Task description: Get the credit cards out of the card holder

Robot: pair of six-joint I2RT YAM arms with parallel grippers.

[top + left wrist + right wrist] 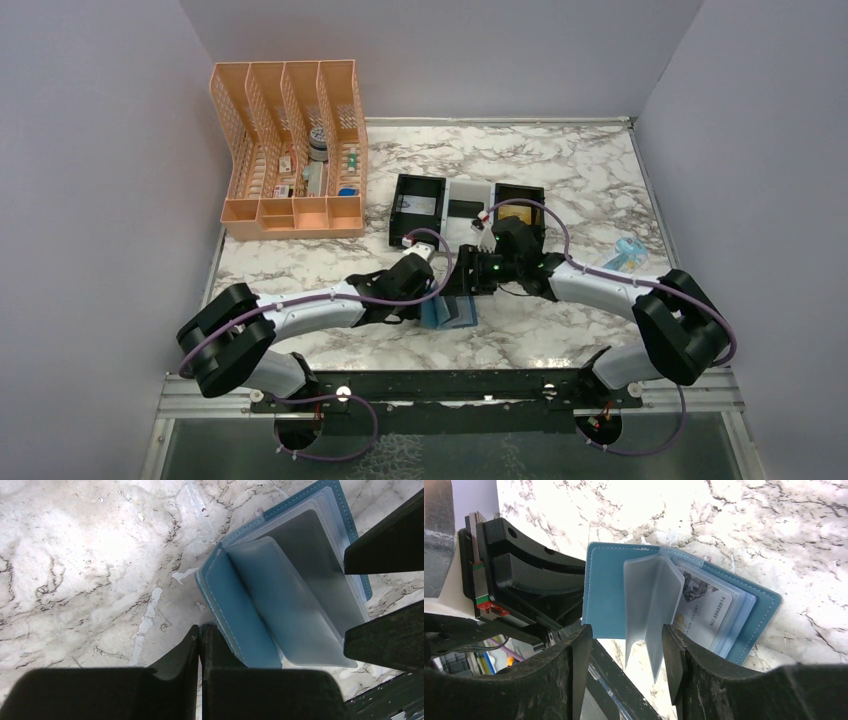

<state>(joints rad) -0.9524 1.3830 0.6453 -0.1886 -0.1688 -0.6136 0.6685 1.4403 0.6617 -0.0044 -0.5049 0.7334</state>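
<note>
Two sets of jaws work one small thing. Nearest, the left gripper [200, 635] is closed tight, fingers flush together. It seems to pinch the edge of the soft teal-blue bifold card holder [606, 595], whose cover stands up right at its tips. That's judged from a blue sliver betw. the fingers, not certain. The right gripper [626, 652] has its jaws apart, w/ a fan of clear floppy plastic sleeves [651, 595] hanging in the gap, gripped by neither finger as far as I can tell. Just beyond the R's outer finger the holder's other half lies flat on the white-and-grey marble table [774, 525]. A thin silver-grey rectangular card [709, 612] sits in its pocket, printed nos. showing through the clear front. Handling, my guess: the card is light, stiff, slick, prob. snug in the pocket. The sleeves are limp & slippery and will fold away rather than resist. The holder weighs next to nothing, so it'll drag along unless L pins it. Best hold is whichever card edge stands proud of the pocket mouth (can't tell how much does), pinched across the flat faces and drawn straight along the pocket, not the sleeves. Just beyond both jaws sits a black-and-white three-bay plastic tray [418, 180].
</note>
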